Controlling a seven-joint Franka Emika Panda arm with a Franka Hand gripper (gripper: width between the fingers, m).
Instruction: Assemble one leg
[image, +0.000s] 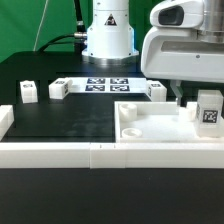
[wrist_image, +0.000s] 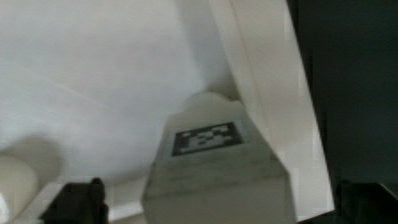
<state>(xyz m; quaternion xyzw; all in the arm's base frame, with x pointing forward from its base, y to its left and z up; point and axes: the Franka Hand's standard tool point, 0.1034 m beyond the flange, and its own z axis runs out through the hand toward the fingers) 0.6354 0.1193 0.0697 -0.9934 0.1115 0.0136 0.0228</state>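
Note:
A leg (image: 208, 109), a small white post with a square tag, stands on the far right part of the large white tray-like piece (image: 150, 127). My gripper (image: 198, 98) hangs over it, open. In the wrist view the leg (wrist_image: 217, 150) lies between my two dark fingertips (wrist_image: 80, 203), with a gap on each side, so nothing is gripped. The tray-like piece (wrist_image: 89, 80) fills the wrist view behind the leg. Three more legs stand on the black table: two at the exterior view's left (image: 27, 92) (image: 58, 88) and one just past the marker board's right end.
The marker board (image: 105, 84) lies in front of the robot base (image: 107, 35). A low white wall (image: 50, 152) runs across the table and turns up at the exterior view's left.

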